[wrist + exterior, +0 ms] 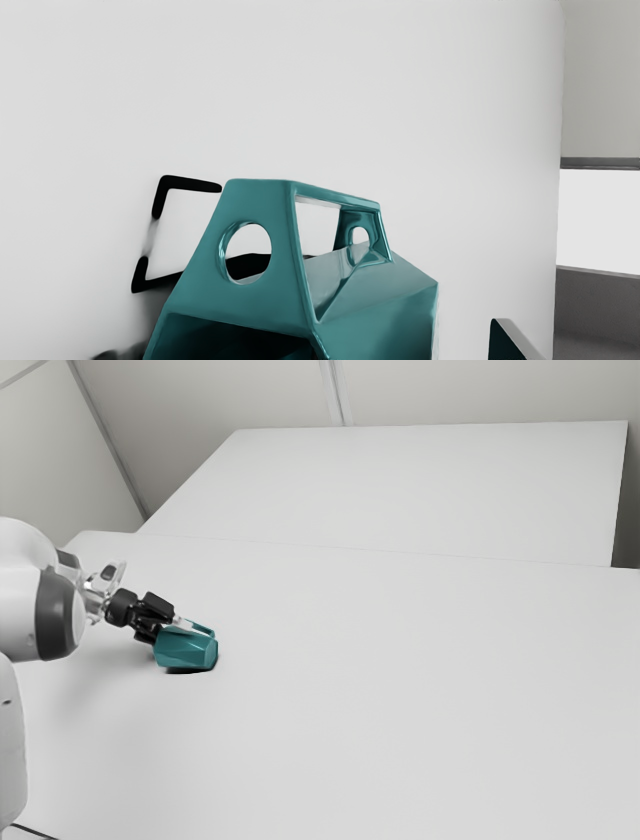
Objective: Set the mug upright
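Mug (186, 651) lies sideways beside claw (188, 626), fingers spread wide

The mug (270, 305) bore a smooth, glossy finish, its handle (257, 202) catching bright highlights, while the table (400, 710) showed a smooth, matt surface.

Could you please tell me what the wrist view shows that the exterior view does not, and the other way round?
Wrist view: a round hole through each end of the handle, and the dark open mouth.

Exterior view: the arm, a cable and the closed base.

Both: the teal mug on its side and the white table.
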Motion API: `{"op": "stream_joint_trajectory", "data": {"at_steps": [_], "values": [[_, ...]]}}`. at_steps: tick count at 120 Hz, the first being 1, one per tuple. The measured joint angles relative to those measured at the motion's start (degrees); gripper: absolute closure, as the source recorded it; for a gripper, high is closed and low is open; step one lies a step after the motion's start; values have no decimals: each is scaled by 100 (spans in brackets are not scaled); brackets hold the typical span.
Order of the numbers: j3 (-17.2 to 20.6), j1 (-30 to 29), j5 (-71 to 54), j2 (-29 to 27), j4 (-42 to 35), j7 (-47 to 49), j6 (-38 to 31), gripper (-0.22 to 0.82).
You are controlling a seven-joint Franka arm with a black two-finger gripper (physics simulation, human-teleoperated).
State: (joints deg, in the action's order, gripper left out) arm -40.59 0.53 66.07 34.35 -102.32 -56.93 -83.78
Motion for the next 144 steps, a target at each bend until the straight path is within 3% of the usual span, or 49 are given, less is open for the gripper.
{"op": "stream_joint_trajectory", "data": {"at_steps": [22,33,73,104,123,144], "values": [[-9,-8,9,-41,-34,-21,-1,59],[-10,-8,2,-39,-42,-30,-11,65],[-2,-1,-8,-229,-44,-14,-30,75],[7,216,-100,-661,-39,170,-45,75],[69,444,-783,-995,15,519,-381,75],[427,542,-1833,-1074,353,1003,-1234,76]]}}
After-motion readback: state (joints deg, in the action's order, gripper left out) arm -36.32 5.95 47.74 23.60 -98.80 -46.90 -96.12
